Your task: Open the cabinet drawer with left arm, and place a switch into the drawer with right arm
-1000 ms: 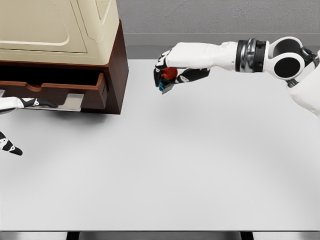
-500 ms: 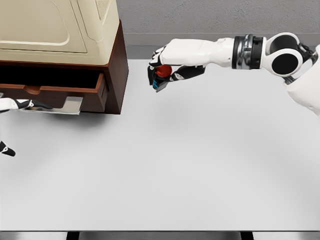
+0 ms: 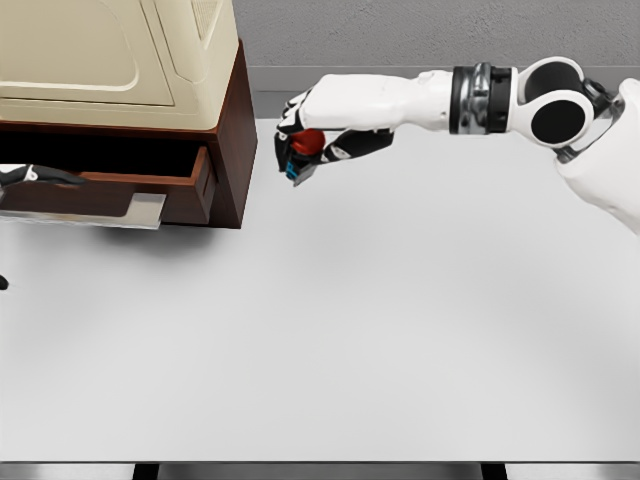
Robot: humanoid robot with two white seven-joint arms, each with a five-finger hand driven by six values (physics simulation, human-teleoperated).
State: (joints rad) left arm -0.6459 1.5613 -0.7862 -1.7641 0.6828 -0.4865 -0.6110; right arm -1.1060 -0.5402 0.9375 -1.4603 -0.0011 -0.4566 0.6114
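The switch [image 3: 302, 147], a small dark block with a red button and a blue edge, hangs above the table in my right hand [image 3: 300, 135], which is shut on it. It is just right of the brown cabinet [image 3: 228, 130]. The cabinet's drawer [image 3: 110, 190] stands pulled out, with its silver handle [image 3: 140, 210] at the front. My left hand [image 3: 28, 175] shows only as a sliver at the picture's left edge, by the drawer front's top rim. Most of it is out of view.
A cream appliance [image 3: 110, 50] sits on top of the cabinet. The white table [image 3: 350, 340] stretches in front of and to the right of the cabinet. A grey wall runs behind it.
My right hand has carried the switch leftward and slightly up, closer to the cabinet. My left hand has pulled back to the left and up, nearly out of the picture.
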